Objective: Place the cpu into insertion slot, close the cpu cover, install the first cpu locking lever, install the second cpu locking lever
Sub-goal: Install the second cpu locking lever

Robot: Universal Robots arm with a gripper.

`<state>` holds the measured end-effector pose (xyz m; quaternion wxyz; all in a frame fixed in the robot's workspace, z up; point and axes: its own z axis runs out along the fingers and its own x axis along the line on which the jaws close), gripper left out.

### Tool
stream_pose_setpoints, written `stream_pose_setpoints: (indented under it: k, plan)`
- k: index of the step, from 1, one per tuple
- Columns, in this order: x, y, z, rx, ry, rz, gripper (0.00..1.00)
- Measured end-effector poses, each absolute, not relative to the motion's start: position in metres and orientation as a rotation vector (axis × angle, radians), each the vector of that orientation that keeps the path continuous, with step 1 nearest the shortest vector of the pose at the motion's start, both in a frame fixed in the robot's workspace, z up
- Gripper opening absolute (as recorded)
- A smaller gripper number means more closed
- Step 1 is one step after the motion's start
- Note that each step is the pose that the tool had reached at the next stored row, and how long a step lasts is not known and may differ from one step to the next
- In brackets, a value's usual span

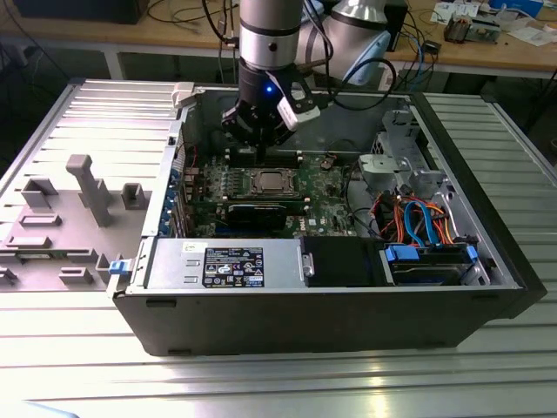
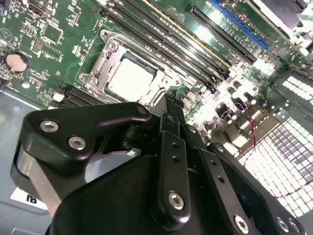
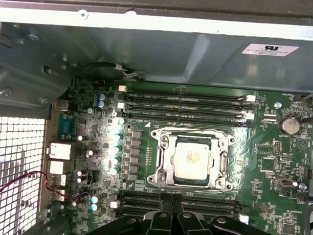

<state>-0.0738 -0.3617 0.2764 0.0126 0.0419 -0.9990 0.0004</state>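
We see an open computer case (image 1: 331, 305) on a ribbed metal table (image 1: 261, 383) — grey fixture blocks (image 1: 87, 187) beside it. Inside lie long memory slots (image 3: 183, 105), a coin battery (image 3: 288, 125) and orange-and-blue cables (image 1: 418, 218).

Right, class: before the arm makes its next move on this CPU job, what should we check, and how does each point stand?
1. cpu seated in the insertion slot: ok.
2. cpu cover lying flat around the cpu: ok.
3. Locking levers latched: cannot tell.
4. gripper shut and carrying nothing: ok.
5. Gripper off the cover, beside the memory slots: ok.
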Motion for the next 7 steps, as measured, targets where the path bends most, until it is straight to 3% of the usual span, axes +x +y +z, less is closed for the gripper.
stream_pose_setpoints:
  k: [7]
  plan:
    - [-0.0738,-0.3618,0.2771,0.131,-3.113,0.002,0.11]
